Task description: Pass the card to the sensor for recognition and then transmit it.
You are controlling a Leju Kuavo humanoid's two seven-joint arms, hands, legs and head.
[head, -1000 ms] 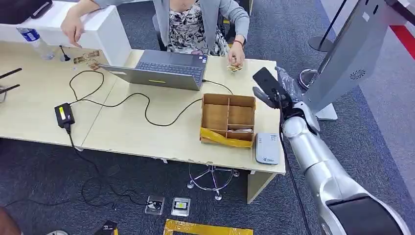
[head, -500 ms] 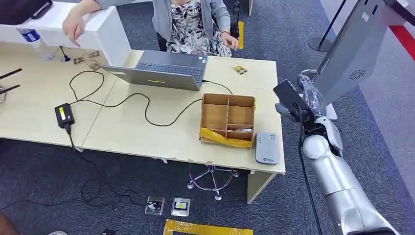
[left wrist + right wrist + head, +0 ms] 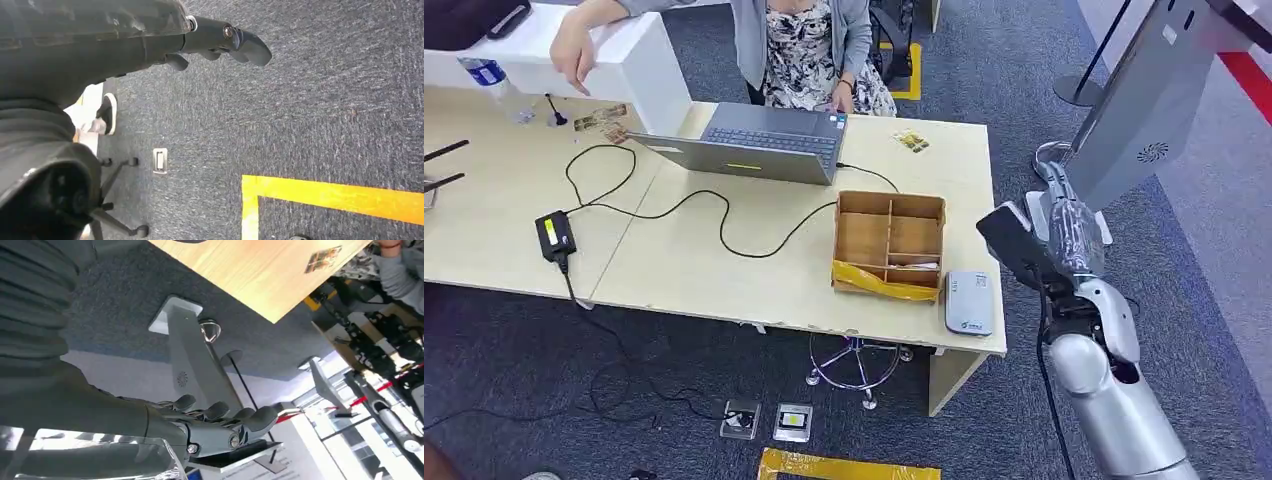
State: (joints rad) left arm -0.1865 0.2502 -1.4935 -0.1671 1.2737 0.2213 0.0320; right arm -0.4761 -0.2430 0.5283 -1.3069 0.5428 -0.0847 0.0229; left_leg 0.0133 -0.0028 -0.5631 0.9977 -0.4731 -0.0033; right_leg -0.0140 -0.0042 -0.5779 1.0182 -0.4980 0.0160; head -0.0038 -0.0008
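A small yellow patterned card lies on the table's far right part, beside the laptop; the right wrist view shows this card on the wooden top too. The grey-white sensor box sits at the table's front right corner. My right hand hovers off the table's right edge, level with the cardboard box, dark palm showing. Its fingers are stretched out side by side with nothing in them. My left hand hangs over the carpet, its fingers extended and empty.
A divided cardboard box stands just behind the sensor. A laptop with a trailing cable and a power brick lie further left. A person sits behind the table. A grey kiosk stand rises just right of my right arm.
My right arm has drawn back from over the table's far right corner to beside its right edge. The person's hand has left the card on the table and pulled away.
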